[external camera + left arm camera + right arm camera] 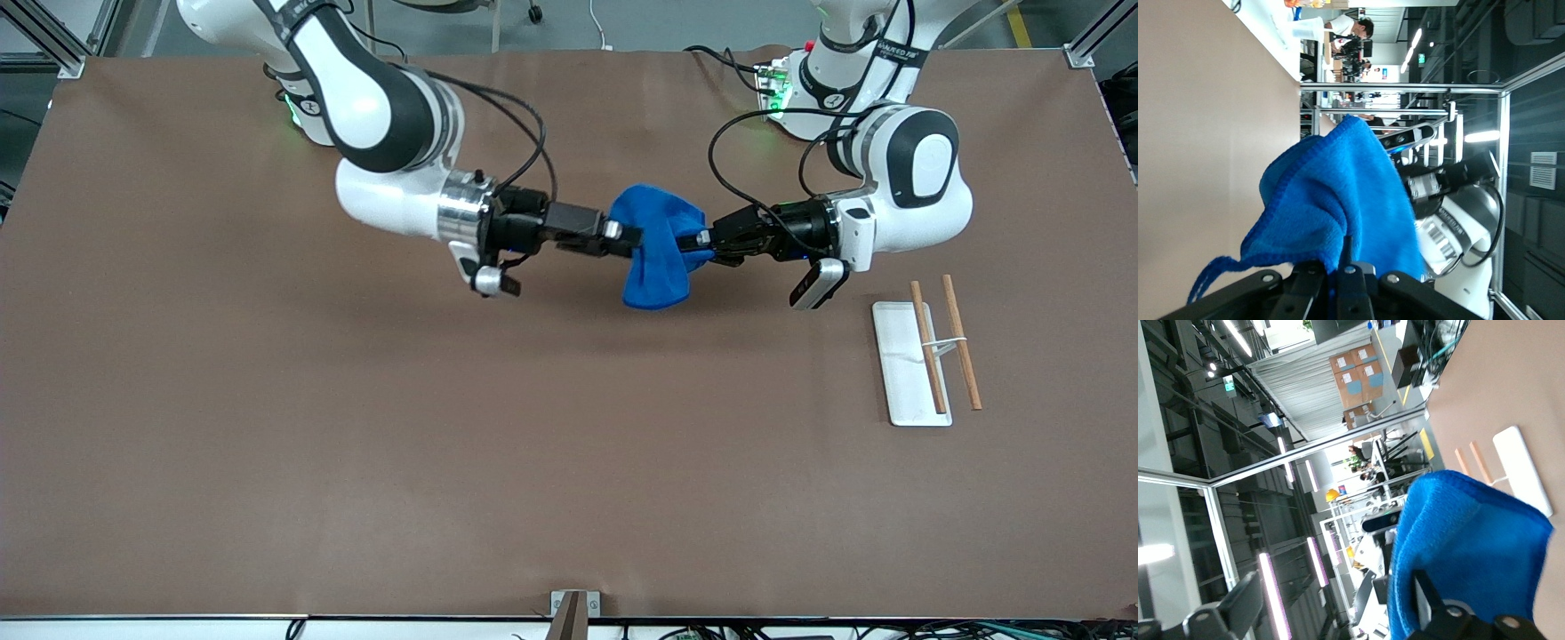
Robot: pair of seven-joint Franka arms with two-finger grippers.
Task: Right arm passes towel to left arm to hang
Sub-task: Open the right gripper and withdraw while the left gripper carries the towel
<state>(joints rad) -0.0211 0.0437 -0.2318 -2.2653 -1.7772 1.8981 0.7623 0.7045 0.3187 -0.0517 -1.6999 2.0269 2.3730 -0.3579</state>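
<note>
The bright blue towel [659, 251] hangs bunched in the air over the middle of the table, between the two grippers. The left arm's gripper [695, 246] is shut on one edge of it. In the left wrist view the towel [1338, 193] rises from the pinched jaws of the left gripper [1342, 263], with a loose thread trailing. The right arm's gripper [633, 238], with its silver wrist ring, is open at the towel's other side. In the right wrist view the right gripper [1335, 587] has its fingers wide apart, one finger [1426, 587] against the towel [1471, 547].
A white base [900, 338] with two wooden rods [928, 348] stands toward the left arm's end of the table, nearer the front camera than the left gripper. The right wrist view also shows this white base [1521, 468]. The brown tabletop [444, 427] is bare elsewhere.
</note>
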